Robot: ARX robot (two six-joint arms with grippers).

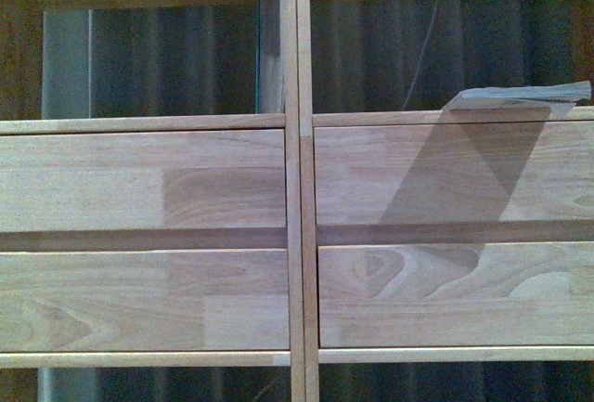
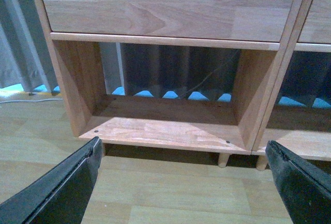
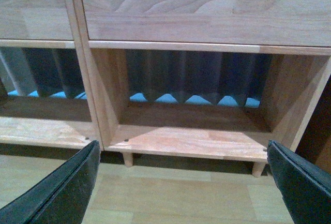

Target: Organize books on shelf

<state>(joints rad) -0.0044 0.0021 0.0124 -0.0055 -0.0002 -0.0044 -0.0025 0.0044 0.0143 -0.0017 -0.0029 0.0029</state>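
The light-wood shelf (image 1: 297,188) fills the front view, with four plain drawer fronts and open compartments above and below. A tall thin book with a teal edge (image 1: 267,49) stands upright against the centre divider in the upper left compartment. A thin grey-white book (image 1: 524,95) lies flat in the upper right compartment. Neither arm shows in the front view. My left gripper (image 2: 182,149) is open and empty above the floor, facing the bottom left compartment (image 2: 165,128). My right gripper (image 3: 182,149) is open and empty, facing the bottom right compartment (image 3: 191,136).
The shelf stands on short round legs (image 2: 223,159) on a pale wood floor (image 2: 170,193). A dark pleated curtain (image 3: 191,76) shows through the open back. A white cable (image 2: 26,98) lies on the floor beside the shelf. Something dark stands beside the shelf's right side (image 3: 321,131).
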